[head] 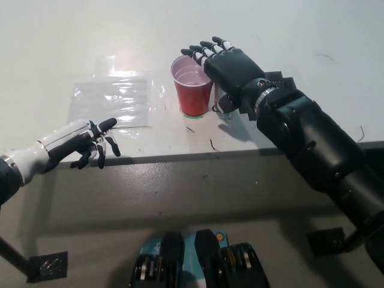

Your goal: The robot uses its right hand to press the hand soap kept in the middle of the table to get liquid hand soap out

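A clear hand soap bottle shows partly in the head view, between the cup and my right hand. A red plastic cup with a pale inside stands upright on the white table, near its front edge. My black right hand hovers just right of the cup and over its rim, palm down, fingers spread and holding nothing. Something small and dark lies under the wrist, mostly hidden. My white left hand rests at the table's front left edge, fingers loosely apart and empty.
A clear plastic sheet lies flat on the table left of the cup. The table's front edge runs across the picture's middle, with grey floor below it. A few dark marks dot the tabletop.
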